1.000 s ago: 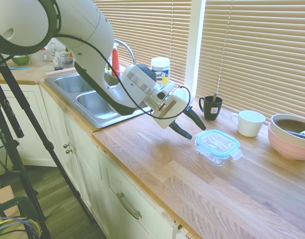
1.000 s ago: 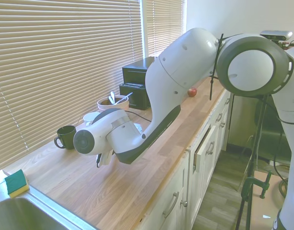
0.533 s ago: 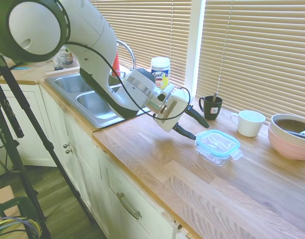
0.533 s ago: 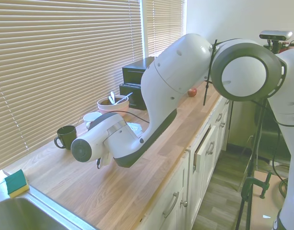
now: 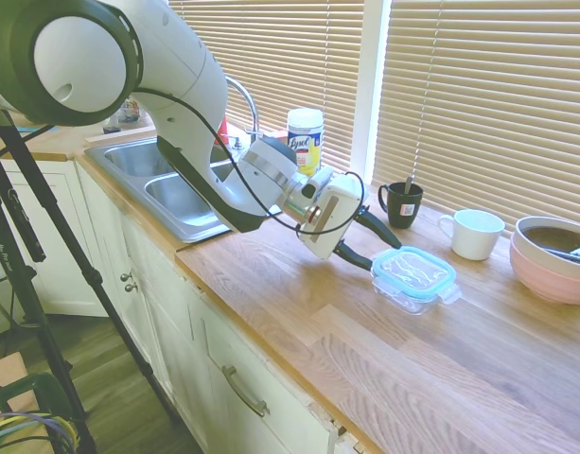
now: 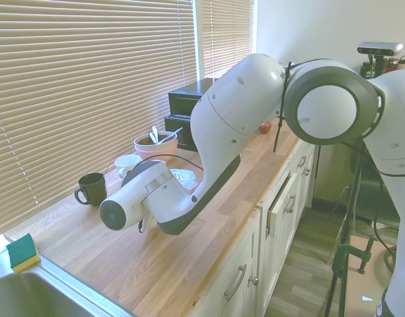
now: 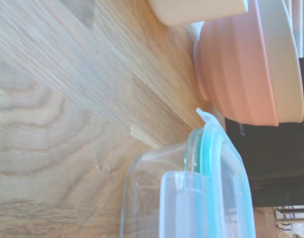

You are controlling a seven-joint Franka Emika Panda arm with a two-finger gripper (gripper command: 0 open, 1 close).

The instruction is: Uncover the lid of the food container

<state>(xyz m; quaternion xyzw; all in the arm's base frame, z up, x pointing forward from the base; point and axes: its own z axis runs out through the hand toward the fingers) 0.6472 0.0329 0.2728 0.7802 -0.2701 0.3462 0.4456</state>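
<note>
Still short of the lid (image 5: 413,270), jaws apart beside the food container (image 5: 410,289) on the table (image 5: 299,312).
Gripper (image 5: 367,238) sat low and near-level; a slide could have shoved the light dish toward the pink bowl (image 5: 545,270) rather than catching a snap tab (image 7: 206,116). Second exterior view hid the fingers behind the arm; tabs looked unlatched, probably.
</note>
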